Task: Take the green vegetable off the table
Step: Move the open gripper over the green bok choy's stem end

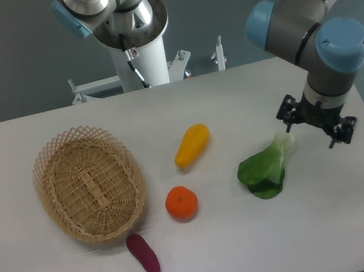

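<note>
The white flat rectangular table (258,249) carries five items. The green vegetable, a bok-choy-like toy with dark green leaves and a pale whitish-green stalk (266,167), lies flat on the table, stalk end pointing up and to the right; it serves here as the landmark. The black two-finger gripper (315,128) on the grey and blue arm (310,22) hangs just beside the stalk end, to the vegetable's right and slightly above it in the frame. Its jaws stand apart, with nothing between them; whether a fingertip touches the stalk cannot be told. To the left of the vegetable sits a round orange fruit (181,203); up and to the left lies a yellow elongated fruit (192,145). Further left and lower lies a small purple eggplant-like piece (144,255). Well apart, far to the vegetable's left, stands an oval woven wicker basket (89,185).
</note>
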